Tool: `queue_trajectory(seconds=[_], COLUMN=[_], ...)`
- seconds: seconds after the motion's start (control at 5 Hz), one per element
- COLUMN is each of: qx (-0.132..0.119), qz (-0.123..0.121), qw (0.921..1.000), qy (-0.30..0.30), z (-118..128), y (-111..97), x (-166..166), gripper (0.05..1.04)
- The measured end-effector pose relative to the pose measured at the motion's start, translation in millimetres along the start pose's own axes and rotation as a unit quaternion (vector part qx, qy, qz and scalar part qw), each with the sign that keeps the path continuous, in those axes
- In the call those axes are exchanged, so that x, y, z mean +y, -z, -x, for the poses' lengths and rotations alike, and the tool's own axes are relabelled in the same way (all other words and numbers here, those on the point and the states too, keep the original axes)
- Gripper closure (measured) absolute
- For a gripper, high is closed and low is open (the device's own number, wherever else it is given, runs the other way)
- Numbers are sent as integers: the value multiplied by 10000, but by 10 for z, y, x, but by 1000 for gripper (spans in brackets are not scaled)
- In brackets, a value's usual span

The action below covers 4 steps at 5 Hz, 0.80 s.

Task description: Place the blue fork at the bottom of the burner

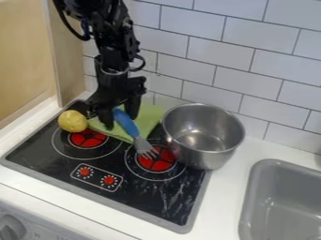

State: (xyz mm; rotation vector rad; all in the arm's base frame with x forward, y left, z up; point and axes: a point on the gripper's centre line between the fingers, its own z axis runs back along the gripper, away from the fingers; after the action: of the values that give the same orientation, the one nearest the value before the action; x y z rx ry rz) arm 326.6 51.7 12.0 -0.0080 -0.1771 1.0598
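left of the right-hand burner (162, 165), a yellow potato (72, 121); then the gripper (119, 120), whether clenched on the handle i cannot tell; blue-handled fork (129, 127), tines over the burner's upper part. likely securing the grasp; next, carry it to the burner's bottom.

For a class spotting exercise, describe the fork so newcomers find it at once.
Find the black stovetop, then the red burner beside the metal pot. The fork with its grey tines at that burner has, unlike the green cloth nearby, a blue handle.
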Motion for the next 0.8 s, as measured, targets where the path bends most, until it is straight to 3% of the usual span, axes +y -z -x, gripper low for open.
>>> queue_trajectory(seconds=[0.2,0.8], qx=[-45,-53], qz=[-28,-33], qw=[10000,10000], qy=[-11,-22], z=[-14,-17], y=[0,0], x=[9,11], gripper=[727,754])
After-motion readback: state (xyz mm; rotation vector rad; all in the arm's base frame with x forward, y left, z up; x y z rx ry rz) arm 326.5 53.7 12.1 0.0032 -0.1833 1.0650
